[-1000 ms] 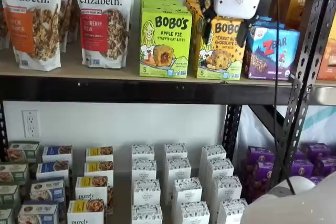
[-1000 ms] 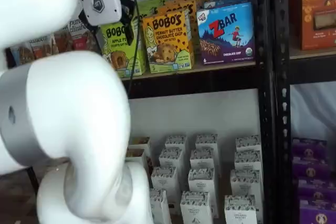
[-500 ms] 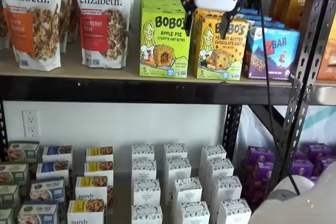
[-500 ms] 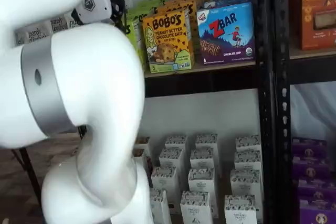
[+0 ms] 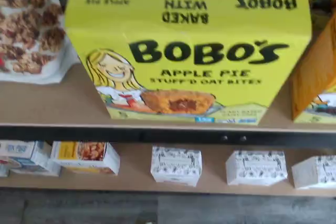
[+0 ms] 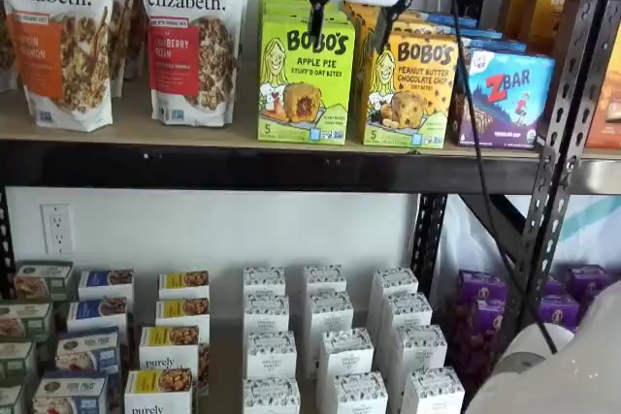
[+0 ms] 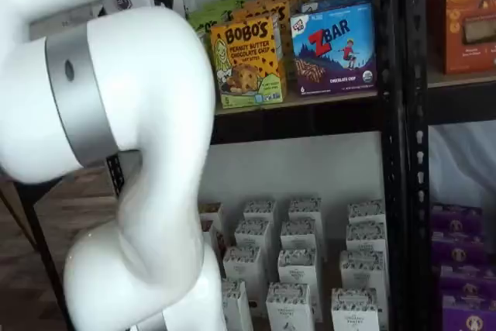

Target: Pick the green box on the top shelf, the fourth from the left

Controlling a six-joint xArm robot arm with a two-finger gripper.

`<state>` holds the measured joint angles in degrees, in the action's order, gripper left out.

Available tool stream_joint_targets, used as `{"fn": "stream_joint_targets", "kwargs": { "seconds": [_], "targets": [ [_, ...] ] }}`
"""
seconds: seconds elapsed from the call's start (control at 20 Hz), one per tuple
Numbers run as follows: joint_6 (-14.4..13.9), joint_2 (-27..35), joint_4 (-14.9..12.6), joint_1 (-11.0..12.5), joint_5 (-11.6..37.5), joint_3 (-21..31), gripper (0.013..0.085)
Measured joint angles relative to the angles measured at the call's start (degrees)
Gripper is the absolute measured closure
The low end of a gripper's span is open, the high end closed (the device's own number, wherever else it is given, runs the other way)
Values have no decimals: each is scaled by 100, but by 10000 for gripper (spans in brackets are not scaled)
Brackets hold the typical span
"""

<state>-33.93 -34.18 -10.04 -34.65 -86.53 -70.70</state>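
Note:
The green box [image 6: 306, 79] stands at the front of a row of like boxes on the top shelf [image 6: 146, 128], upright, its Bobo's Apple Pie front facing out. It fills the wrist view [image 5: 184, 51], seen head-on from slightly above. My gripper [image 6: 347, 34] hangs in front of the box's upper right corner. It is open, with a plain gap: one black finger crosses the green box's top, the other the neighbouring yellow box. Nothing is between the fingers. In a shelf view my arm [image 7: 132, 114] hides nearly all of the green box, leaving a sliver [image 7: 203, 17].
A yellow-orange Bobo's box [image 6: 409, 89] stands just off the green box's right side, with a ZBar box [image 6: 502, 94] beyond it. Granola bags [image 6: 189, 36] stand to the left. Small white boxes [image 6: 330, 336] fill the lower level. A black cable [image 6: 475, 104] hangs beside a perforated upright [image 6: 572, 94].
My gripper has moved left, from in front of the yellow and ZBar boxes to the green box's upper right corner, still open. The arm has swung across the green box in a shelf view.

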Motion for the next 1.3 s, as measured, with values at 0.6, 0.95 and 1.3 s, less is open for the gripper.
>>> {"fn": "stream_joint_targets", "kwargs": {
  "seconds": [0.6,0.95,1.3],
  "targets": [
    [54,436,-28,90,286,-300,130],
    [182,660,5,244,391,-413,130],
    [267,982,98,370,554,-488,130]
  ]
}}
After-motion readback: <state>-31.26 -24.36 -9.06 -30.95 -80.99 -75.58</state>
